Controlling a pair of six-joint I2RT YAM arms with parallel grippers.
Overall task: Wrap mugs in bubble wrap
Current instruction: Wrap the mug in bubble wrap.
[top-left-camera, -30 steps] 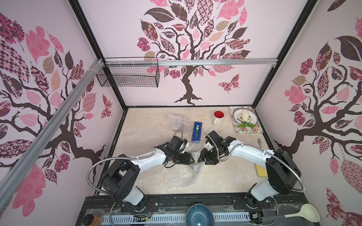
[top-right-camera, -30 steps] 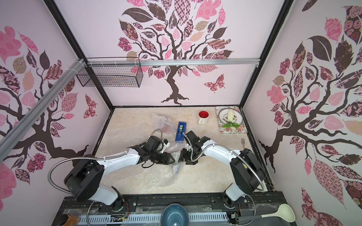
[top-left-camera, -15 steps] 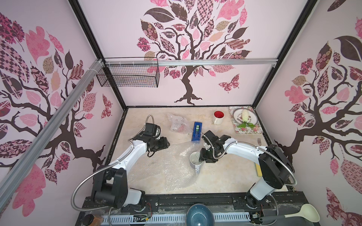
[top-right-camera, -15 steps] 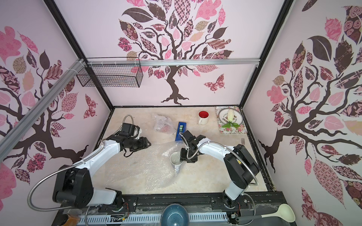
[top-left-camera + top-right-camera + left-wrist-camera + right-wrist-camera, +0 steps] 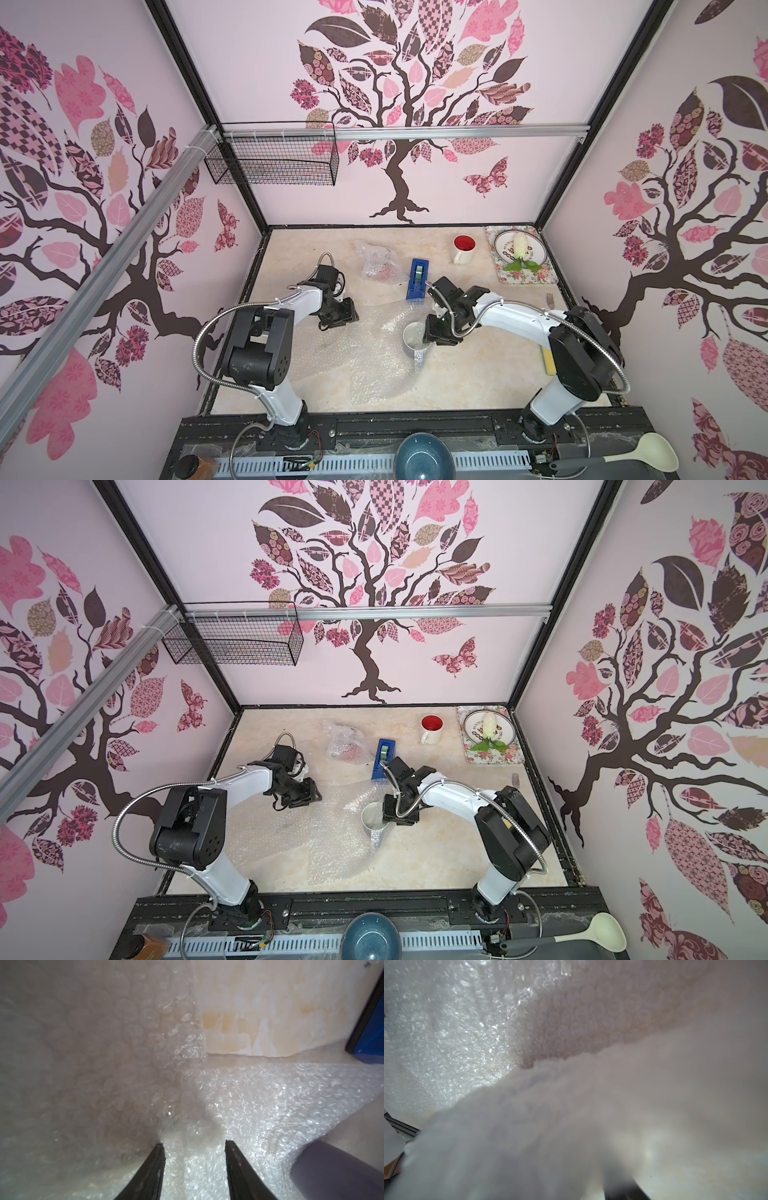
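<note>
1 mug (image 5: pixel 412 337) beside right pincer (image 5: pixel 432 336), grip unclear; left pincer (image 5: pixel 194 1144) apart over bubble wrap (image 5: pixel 270 1095).

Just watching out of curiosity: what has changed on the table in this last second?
The left gripper moved some way left over the bubble wrap sheet, then stayed about there, jaws apart. That uncovered the lavender mug, upright at the sheet's edge, with the right gripper at its rim. The white mug, tape dispenser and wrapped bundle stayed put.
</note>
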